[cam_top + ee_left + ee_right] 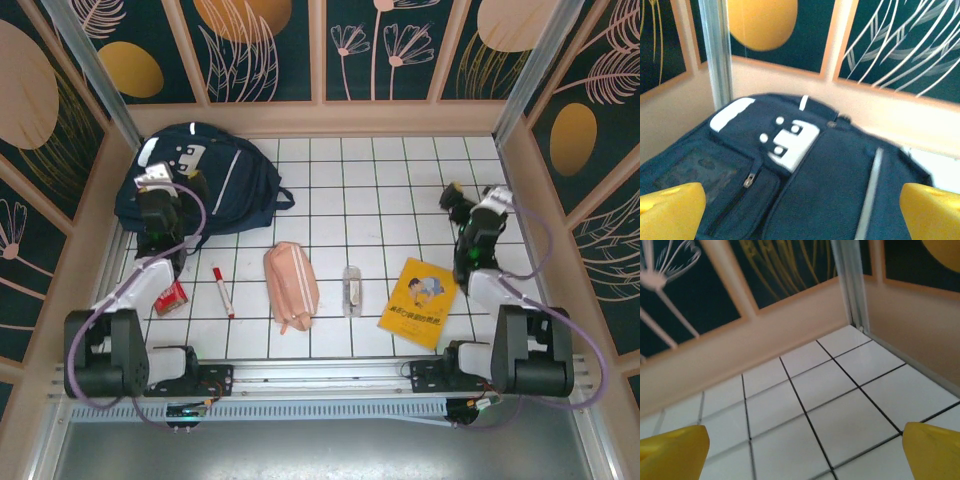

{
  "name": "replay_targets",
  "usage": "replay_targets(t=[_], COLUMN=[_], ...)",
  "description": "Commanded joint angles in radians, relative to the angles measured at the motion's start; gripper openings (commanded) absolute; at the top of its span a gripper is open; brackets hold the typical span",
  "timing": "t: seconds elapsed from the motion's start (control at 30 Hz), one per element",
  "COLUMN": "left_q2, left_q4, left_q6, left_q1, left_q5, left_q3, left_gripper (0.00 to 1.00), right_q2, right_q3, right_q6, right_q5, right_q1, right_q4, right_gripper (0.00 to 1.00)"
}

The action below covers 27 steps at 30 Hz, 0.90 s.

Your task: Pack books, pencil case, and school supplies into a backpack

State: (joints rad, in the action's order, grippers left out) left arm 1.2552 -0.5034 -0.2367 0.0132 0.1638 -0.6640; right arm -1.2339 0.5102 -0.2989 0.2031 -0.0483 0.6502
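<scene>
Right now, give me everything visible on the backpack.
The backpack is navy fabric with white-grey reflective patches and stripes, a front pocket whose zip looks closed, and a dark strap trailing to its right. It lies flat, front panel up, in the far left corner of the tiled table, close to the walls. The open left end effector hangs over its left side; whether they touch cannot be told. None of the loose items touches it.

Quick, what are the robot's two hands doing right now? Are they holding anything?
Left hand: open, holding nothing.
Right hand: open, holding nothing.
</scene>
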Motion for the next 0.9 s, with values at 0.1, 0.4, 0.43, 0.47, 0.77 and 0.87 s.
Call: replay_targets(t=[0.1,0.4,0.43,0.47,0.77,0.87], left_q2=[-0.08,-0.036,-0.037,-0.036,0.131,0.231], left_q4=[0.401,0.67,0.688,0.703,0.646,0.629], left_q6=[-0.149,-0.031,-0.019,-0.011,-0.085,-0.098], left_q1=[0.004,0.003,0.004,0.004,0.001,-0.004], left_q5=[-0.241,-0.423,-0.423,-0.424,-0.351,-0.287], left_q3=[-0.094,-0.15,-0.144,-0.137,-0.226,-0.318], left_gripper=[0.99,0.99,0.99,0.99,0.99,0.99], right_q2=[-0.036,-0.123,-0.137,-0.151,-0.333,-0.371], right_q3=[0.195,0.285,0.291,0.296,0.387,0.422], right_q6=[-0.209,-0.083,-0.094,-0.102,-0.11,-0.121], right_q5=[-0.265,-0.373,-0.39,-0.398,-0.437,-0.455], right_q1=[0.024,0.453,0.496,0.534,0.755,0.756], right_q4=[-0.536,-0.691,-0.699,-0.708,-0.694,-0.676], right_gripper=[0.93,0.82,0.82,0.81,0.75,0.74])
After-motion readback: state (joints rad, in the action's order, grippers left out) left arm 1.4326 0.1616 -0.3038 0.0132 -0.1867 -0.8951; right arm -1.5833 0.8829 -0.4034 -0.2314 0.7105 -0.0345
